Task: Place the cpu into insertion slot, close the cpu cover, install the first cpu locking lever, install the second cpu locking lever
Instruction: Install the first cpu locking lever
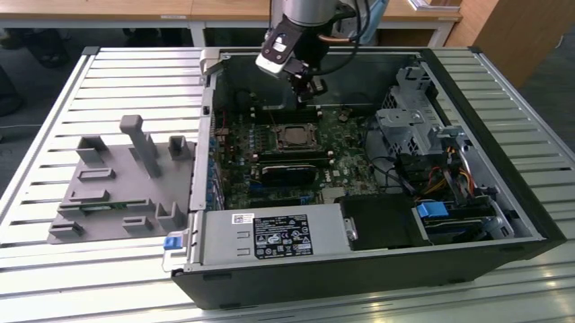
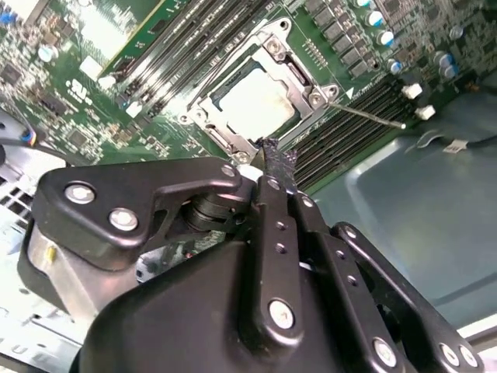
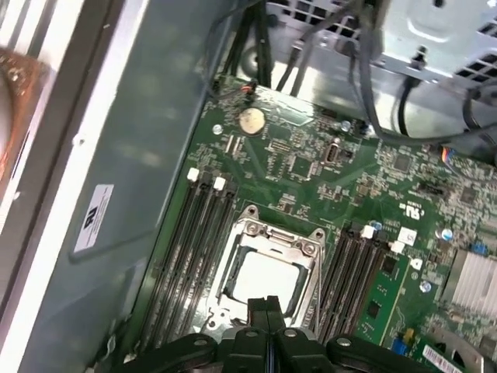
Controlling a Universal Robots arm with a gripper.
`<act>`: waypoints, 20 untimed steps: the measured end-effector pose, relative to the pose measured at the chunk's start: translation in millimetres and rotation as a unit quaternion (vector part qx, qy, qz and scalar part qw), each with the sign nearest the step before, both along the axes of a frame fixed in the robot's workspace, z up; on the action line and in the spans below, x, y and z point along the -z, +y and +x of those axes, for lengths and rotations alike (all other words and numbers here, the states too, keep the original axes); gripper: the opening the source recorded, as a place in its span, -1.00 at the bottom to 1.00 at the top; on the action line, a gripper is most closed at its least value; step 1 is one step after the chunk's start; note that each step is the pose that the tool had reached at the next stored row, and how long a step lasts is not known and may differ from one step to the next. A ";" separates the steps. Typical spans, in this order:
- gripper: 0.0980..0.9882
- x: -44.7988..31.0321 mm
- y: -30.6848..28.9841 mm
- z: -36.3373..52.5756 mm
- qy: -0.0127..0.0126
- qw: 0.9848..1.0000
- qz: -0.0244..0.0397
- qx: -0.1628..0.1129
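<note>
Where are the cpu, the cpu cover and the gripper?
cpu [image 3: 262, 278]: first wrist view, middle of its face.
cpu cover [image 3: 276, 235]: first wrist view, one frame bar.
gripper [image 3: 268, 301]: first wrist view, between its fingertips.

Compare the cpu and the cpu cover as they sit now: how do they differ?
In the first wrist view the cpu is a solid pale square with a plain face; the cpu cover is a silver frame with a cut-out centre. The cpu cover is the larger and rims the cpu, which shows through its opening. Both lie flat, parallel to the green motherboard.
</note>
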State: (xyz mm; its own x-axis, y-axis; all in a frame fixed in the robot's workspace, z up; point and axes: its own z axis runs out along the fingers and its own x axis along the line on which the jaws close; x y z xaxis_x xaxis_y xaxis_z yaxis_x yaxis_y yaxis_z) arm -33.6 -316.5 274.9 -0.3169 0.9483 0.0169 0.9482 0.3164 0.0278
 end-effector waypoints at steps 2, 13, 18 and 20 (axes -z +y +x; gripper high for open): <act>-0.97 0.0 0.0 0.1 0.000 1.000 0.000 -0.017; -0.97 0.2 0.0 0.1 0.000 0.993 0.000 -0.115; -0.97 0.2 0.0 0.1 0.000 0.987 0.000 -0.160; -0.97 0.2 0.0 0.1 0.000 0.984 0.000 -0.178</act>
State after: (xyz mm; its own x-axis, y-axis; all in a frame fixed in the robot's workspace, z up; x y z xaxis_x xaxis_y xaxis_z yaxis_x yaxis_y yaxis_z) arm -33.6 -316.6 274.7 -0.6287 0.7775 0.0168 0.7776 0.6282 0.0278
